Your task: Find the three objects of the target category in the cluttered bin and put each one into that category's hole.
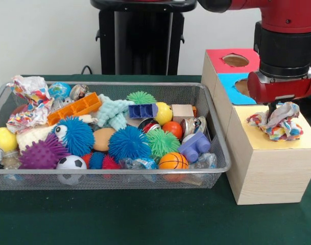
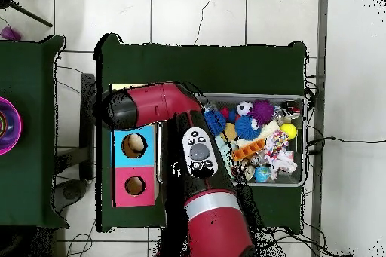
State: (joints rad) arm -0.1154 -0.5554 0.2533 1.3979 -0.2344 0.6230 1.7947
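My gripper point(image 1: 274, 112) hangs over the pale yellow top point(image 1: 303, 137) of the nearest wooden box. It is shut on a crumpled paper wad point(image 1: 279, 122), which sits just above the yellow top and hides its hole. Two more paper wads lie at the left end of the wire mesh bin point(image 1: 216, 145): one in the far corner point(image 1: 28, 88) and one just in front of it point(image 1: 23, 118). In the overhead view the arm point(image 2: 162, 107) covers the yellow box and the gripper; the wads point(image 2: 283, 160) show at the bin's right end.
The bin also holds spiky rubber balls point(image 1: 128, 143), a mint fuzzy toy point(image 1: 113, 112), an orange block point(image 1: 76, 108), small sports balls and plastic bricks. Behind the yellow-topped box stand the blue-topped box point(image 1: 232, 88) and the red-topped box point(image 1: 234, 59), each with a hole.
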